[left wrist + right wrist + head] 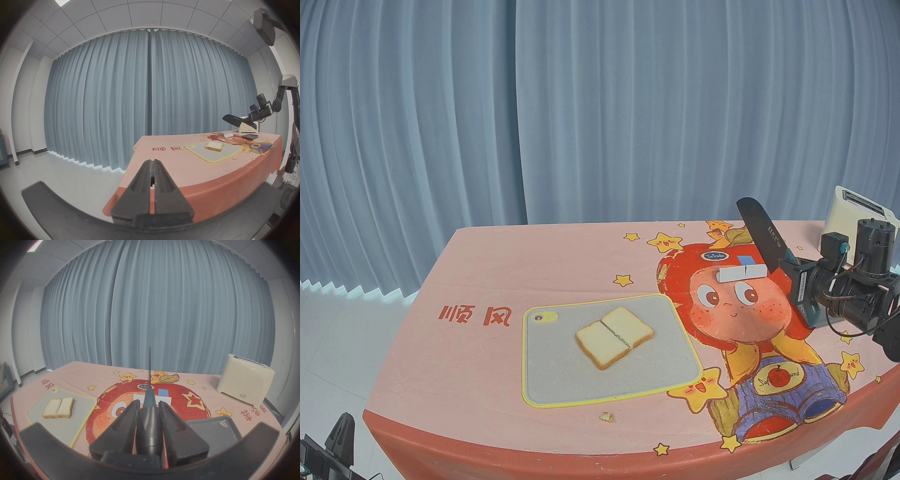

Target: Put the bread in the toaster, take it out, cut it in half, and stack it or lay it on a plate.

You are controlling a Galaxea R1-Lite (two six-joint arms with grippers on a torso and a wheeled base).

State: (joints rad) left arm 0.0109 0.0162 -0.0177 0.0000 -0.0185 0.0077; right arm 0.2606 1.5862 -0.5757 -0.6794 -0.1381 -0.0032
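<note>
In the head view, the bread [614, 336] lies in the middle of the cutting board [562, 375], already split into two halves side by side with a thin seam between them. The cut looks done, and plating is what remains. The right gripper [795, 267] sits high, off to the right of the board, clamped on the handle of the knife [762, 230], with the blade angled up and away from the table [487, 269]. I judge it is held up there to keep the edge off the cloth and above the white knife rest [742, 272] just below it (a likely place to set it down). The toaster [856, 212] stands at the far right corner behind that arm, out of the working area. In the left wrist view, the left gripper [152, 178] hangs low off the table's near left corner, its fingers pressed together with nothing between them. It is well apart from the bread, parked, it seems, to leave the board to the knife arm. In the right wrist view, the blade points edge-on straight ahead out of the closed jaws, over the rest. A dark square plate [215, 433] lies on the table just beside the gripper, on the toaster's side. It looks set there to receive the halves, though a gripper will probably have to be freed of the knife first.
</note>
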